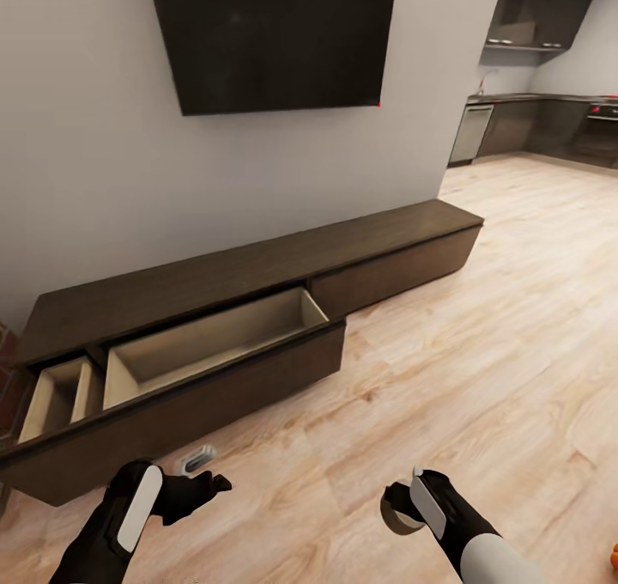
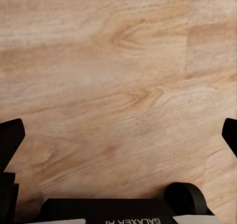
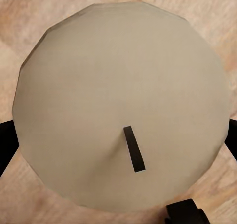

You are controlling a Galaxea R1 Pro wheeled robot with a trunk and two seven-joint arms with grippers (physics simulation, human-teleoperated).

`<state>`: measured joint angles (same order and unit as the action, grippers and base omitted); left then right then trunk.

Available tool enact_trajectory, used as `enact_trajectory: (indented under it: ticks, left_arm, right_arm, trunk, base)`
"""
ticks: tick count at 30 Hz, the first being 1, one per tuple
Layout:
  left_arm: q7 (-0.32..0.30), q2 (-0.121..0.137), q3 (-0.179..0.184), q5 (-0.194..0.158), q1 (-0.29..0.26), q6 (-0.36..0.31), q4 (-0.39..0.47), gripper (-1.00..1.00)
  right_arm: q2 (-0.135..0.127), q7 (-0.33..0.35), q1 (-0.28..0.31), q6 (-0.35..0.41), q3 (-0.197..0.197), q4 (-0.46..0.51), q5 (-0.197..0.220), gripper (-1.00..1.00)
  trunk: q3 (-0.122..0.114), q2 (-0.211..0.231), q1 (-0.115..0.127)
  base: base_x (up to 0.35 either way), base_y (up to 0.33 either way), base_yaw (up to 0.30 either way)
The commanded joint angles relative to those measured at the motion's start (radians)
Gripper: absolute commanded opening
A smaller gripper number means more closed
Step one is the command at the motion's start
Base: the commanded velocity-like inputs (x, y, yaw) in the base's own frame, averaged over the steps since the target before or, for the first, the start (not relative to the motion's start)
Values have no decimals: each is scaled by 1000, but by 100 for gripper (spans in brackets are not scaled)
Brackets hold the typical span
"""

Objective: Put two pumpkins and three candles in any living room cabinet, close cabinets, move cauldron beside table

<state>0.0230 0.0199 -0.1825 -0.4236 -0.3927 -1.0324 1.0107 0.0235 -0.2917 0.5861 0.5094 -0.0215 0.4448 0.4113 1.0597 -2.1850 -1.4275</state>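
Nearest, right gripper [image 1: 402, 508] clamped on a candle [image 3: 121, 108], its grey-olive top and dark wick plain from the right wrist. Left gripper [image 2: 118, 135] spread wide, bare plank floor [image 2: 118, 66] between the fingers. Ahead, cabinet [image 1: 257, 275] along the wall, wide drawer [image 1: 215, 343] pulled out, beige inside bare. Beyond, open floor toward the kitchen [image 1: 532, 120].

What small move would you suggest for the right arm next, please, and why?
Probably carry the candle up and over toward the open drawer of the cabinet. The right tool appears shut on the candle low over the floor, and the drawer stands pulled out, its pale inside bare, so dropping it in there seems the natural step.
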Motion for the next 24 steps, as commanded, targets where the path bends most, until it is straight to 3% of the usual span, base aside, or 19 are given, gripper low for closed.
enact_trajectory:
  ticks: [1,9,12,16,24]
  left_arm:
    - [0,0,0,0,0,0,0,100]
    - [0,0,1,1,0,0,0,100]
    - [0,0,1,1,0,0,0,100]
    - [0,0,1,1,0,0,0,100]
    - [-1,0,0,0,0,0,0,100]
  right_arm:
    - [0,0,0,0,0,0,0,-100]
    - [0,0,0,0,-1,0,0,-100]
    - [0,0,0,0,-1,0,0,-100]
    - [2,0,0,0,-1,0,0,-100]
    - [2,0,0,0,-1,0,0,-100]
  trunk:
    - [0,0,0]
    - [0,0,0]
    - [-9,21,12]
    - [-22,49,27]
    - [-22,49,27]
  base:
    - [0,0,282]
    - [0,0,282]
    - [-9,0,282]
    - [-192,0,282]
    - [-97,0,282]
